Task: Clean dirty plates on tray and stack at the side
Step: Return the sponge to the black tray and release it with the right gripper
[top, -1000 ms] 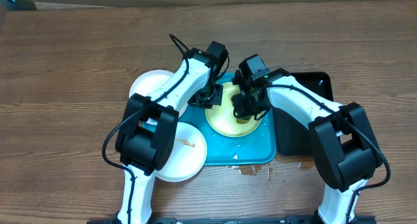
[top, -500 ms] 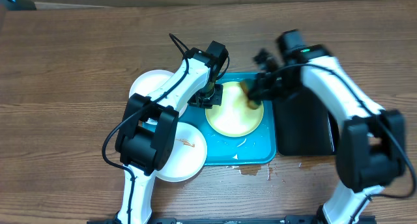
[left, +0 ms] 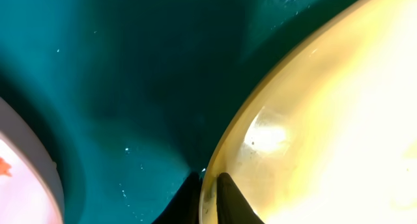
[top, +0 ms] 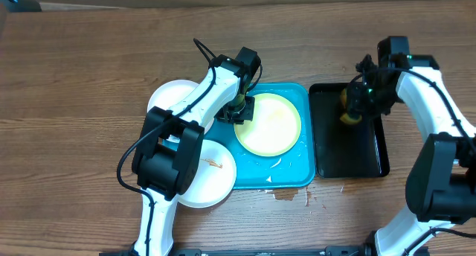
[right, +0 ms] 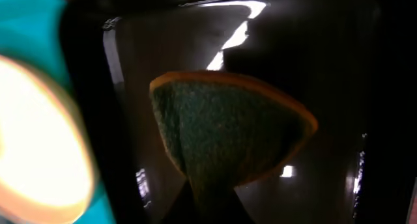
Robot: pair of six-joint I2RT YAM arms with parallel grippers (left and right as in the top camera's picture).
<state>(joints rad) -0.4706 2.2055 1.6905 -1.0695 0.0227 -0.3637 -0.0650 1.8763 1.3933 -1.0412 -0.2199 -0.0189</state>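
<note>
Bench: brown wood-grain.
Left gripper: pinching yellow-green plate rim, tray beneath.
Right gripper: clamped on sponge, black tray below.

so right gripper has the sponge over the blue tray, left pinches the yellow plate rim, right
No, the sponge in the right gripper is over the black tray, per the overhead view; left gripper pinches the yellow plate rim.

1. A pale yellow-green round glossy plate fills the right side, lying on the turquoise plastic tray.
2. The left gripper pinches that plate's rim between 2 dark fingertips at the bottom edge.
3. A white round plate shows at lower left, with 1 small red-brown smear on it.
</note>
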